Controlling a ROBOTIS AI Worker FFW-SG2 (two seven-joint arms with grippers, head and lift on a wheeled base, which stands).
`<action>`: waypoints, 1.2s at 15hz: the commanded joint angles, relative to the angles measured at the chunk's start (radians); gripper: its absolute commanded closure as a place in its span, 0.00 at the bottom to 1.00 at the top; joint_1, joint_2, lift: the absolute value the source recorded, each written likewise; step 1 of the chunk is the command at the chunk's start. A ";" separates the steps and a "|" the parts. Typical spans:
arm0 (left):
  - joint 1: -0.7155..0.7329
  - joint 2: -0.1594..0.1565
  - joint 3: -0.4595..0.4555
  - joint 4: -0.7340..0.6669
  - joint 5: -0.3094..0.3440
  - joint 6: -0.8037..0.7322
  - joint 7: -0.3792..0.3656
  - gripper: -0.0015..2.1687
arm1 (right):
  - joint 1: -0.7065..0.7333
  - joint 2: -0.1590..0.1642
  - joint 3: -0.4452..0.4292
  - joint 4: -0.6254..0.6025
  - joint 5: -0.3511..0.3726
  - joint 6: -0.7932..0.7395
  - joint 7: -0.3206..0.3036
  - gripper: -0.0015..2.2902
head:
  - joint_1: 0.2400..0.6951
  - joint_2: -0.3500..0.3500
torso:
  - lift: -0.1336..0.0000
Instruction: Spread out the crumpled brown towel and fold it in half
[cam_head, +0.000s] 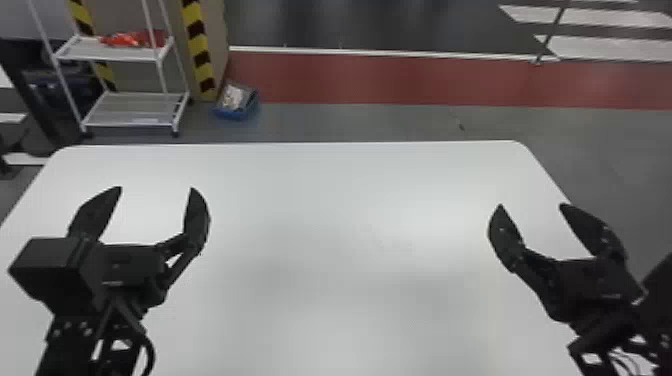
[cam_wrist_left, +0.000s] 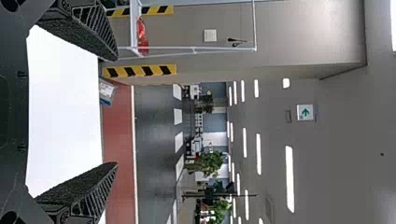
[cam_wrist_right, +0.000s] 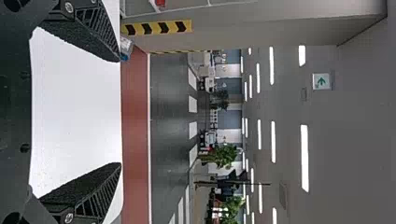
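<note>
At ten o'clock in the head view, beyond my white table (cam_head: 340, 225), a rack (cam_head: 115, 56) is holding red material (cam_head: 132, 39) on its upper shelf. Around nine, my left gripper (cam_head: 156, 188) is hovering over the tabletop, fingers spread wide and clamping nothing, presumably to be ready for straddling bunched cloth. Where the brown towel is lying, I cannot tell, so I am judging that neither spreading nor folding is underway. Near three o'clock, by the table's right edge, my right gripper (cam_head: 531, 204) is mirroring it, fingers likewise apart and gripping nothing. I am probably spacing the pair this widely to allow opposite edges to be pulled outward.
</note>
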 joint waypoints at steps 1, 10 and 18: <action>-0.002 0.000 0.000 0.004 0.000 0.000 0.000 0.04 | 0.000 0.000 -0.005 0.002 0.002 -0.007 0.016 0.04 | 1.00 0.41 | 0.07; 0.003 0.002 0.000 -0.008 -0.003 0.003 0.000 0.04 | 0.000 -0.003 -0.008 0.011 0.005 -0.056 0.043 0.04 | 1.00 0.41 | 0.07; 0.003 0.002 0.000 -0.012 -0.005 0.003 0.000 0.04 | -0.002 -0.005 -0.006 0.014 0.005 -0.056 0.043 0.04 | 1.00 0.41 | 0.07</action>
